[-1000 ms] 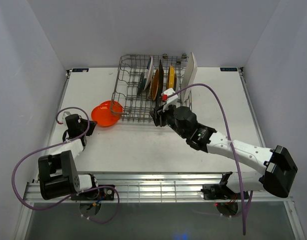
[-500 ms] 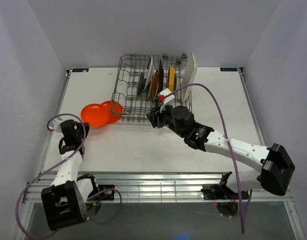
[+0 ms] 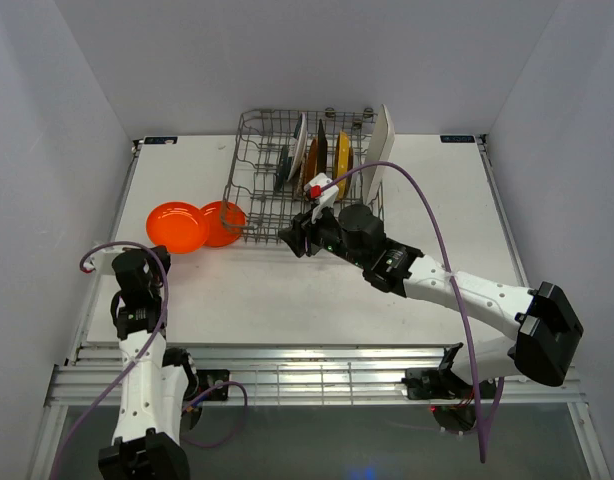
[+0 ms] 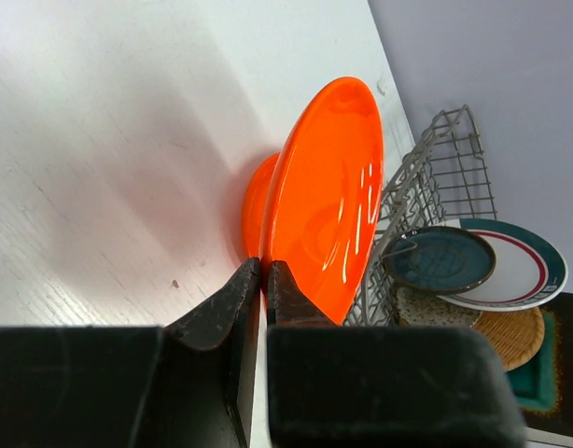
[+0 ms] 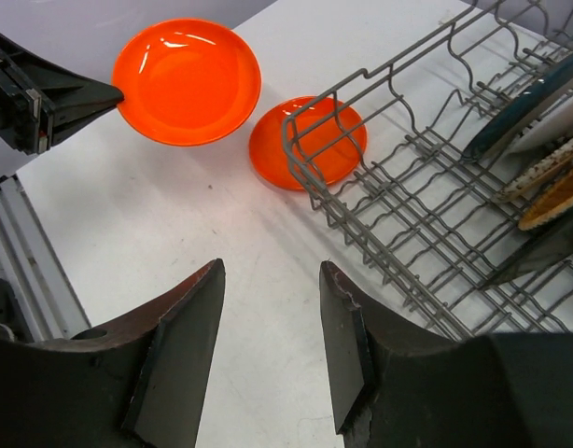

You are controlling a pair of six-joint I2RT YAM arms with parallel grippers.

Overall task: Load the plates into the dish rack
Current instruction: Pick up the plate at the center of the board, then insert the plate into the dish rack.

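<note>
Left pincer (image 4: 265, 275): almost closed, pinching the rim of the held orange plate (image 3: 177, 227).
Held orange plate: left side of the worktop (image 3: 287, 290), just left of the second orange plate (image 3: 225, 222).
Second orange plate: flat on the worktop, against the near-left corner of the dish rack (image 3: 255, 200).
Right pincer (image 5: 268, 327): jaws partly apart, holding nothing, hovering at the rack's near-left side.
Dish rack: far centre; in its right half a teal plate (image 4: 440, 261), yellow plate (image 3: 343, 155) and white rectangle (image 3: 379, 150) stand upright among others.
In the way: the second orange plate and the rack's raised left wall lie between the held plate and the tines.
Change: a second ago the two orange plates overlapped by the rack. The held one is now farther left, the left arm has drawn back, and the right pincer has shifted left.
</note>
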